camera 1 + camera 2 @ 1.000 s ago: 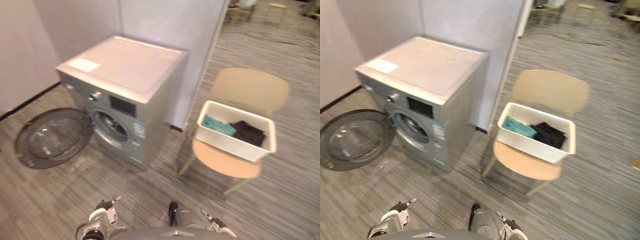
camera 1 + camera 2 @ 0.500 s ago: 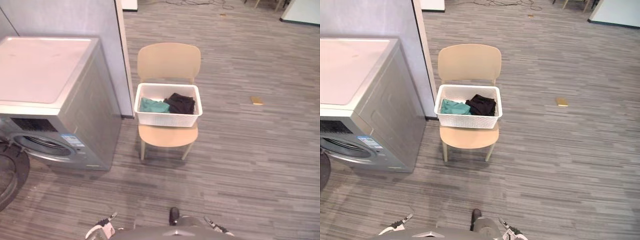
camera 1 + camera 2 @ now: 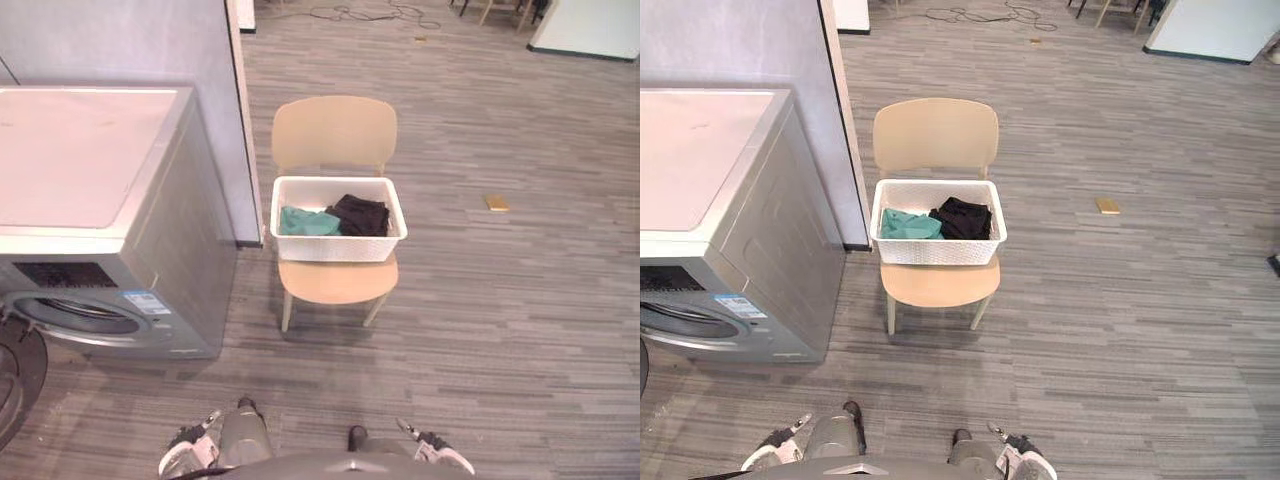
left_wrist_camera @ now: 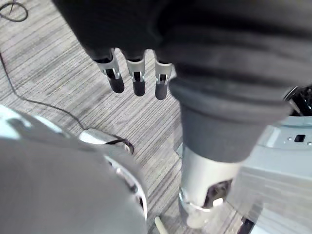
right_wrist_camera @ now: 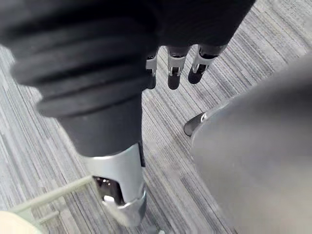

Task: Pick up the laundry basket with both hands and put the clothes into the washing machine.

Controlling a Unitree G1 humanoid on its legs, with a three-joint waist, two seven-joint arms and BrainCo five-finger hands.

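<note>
My head eyes high before the chair point(image 3: 334, 133), looking down, both sharing it, wrist cameras close along my left hand point(image 4: 138, 80) and right hand point(image 5: 174, 73), facing floor point(image 4: 58, 73).

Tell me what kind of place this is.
Probably a staged laundry corner in a lab or office hall: a washer against a partition, a basket of clothes on a chair, wide open floor around.

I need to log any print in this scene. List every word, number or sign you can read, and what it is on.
No text here can be read.
The blue-and-white sticker on the front of the washing machine: too small to read.
The dark control panel on the same front: markings too small to read.
The laundry basket and the chair: no print visible.
</note>
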